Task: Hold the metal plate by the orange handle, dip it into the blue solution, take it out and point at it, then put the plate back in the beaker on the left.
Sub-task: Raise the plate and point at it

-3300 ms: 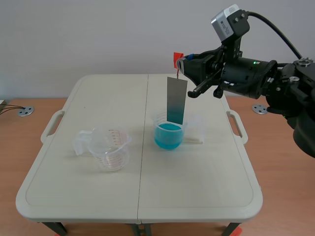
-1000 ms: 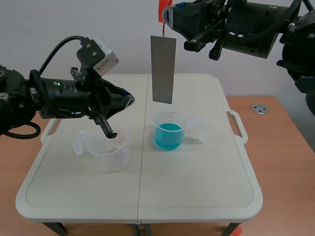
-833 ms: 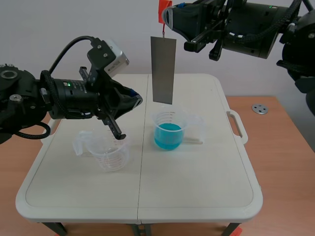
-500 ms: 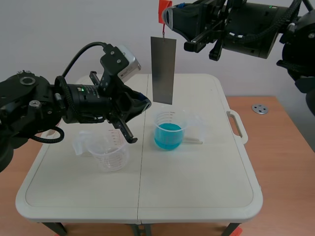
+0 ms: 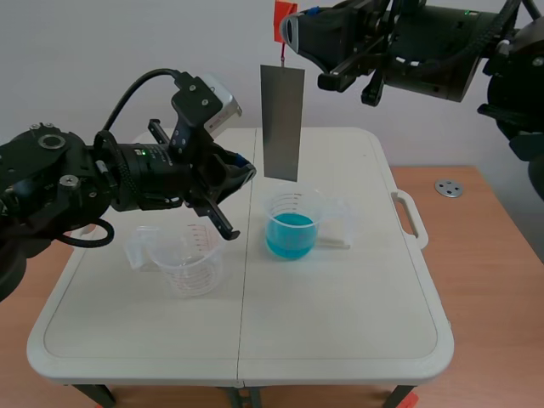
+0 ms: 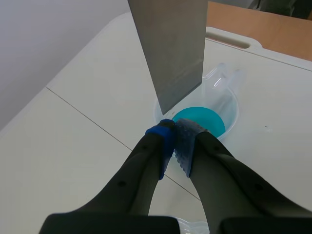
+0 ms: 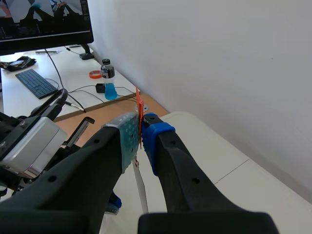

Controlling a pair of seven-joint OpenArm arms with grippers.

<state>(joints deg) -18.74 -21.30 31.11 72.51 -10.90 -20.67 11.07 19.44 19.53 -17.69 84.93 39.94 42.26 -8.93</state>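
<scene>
At the table's (image 5: 340, 331) left side stood the empty beaker (image 5: 189, 259), clear and upright, with the left arm hanging over it. The left gripper (image 6: 175, 131) had its fingers pressed together on nothing, the blue and grey pads meeting at the tip, and it aimed rightward at the metal plate (image 5: 282, 123). From the scene view the tip sat close beside the plate's left edge near its lower end, with only a sliver of gap; the left wrist view put the tip just under the lower corner, and contact could not be ruled in or out. The plate hung with its long axis upright, clear of the liquid, its bottom edge above the second beaker (image 5: 316, 206), where the blue solution (image 5: 291, 231) lay in the bottom. At the plate's top, the orange handle (image 5: 281, 15) was pinched between the pads of the right gripper (image 7: 141, 130), which was clamped tight on it high above the table. The pointing step seemed to be in hand. For the return, the empty beaker lay down and to the left of the plate, directly beneath the left arm, so that arm would probably have to clear off before the right arm could carry the plate across and lower it end-first.
</scene>
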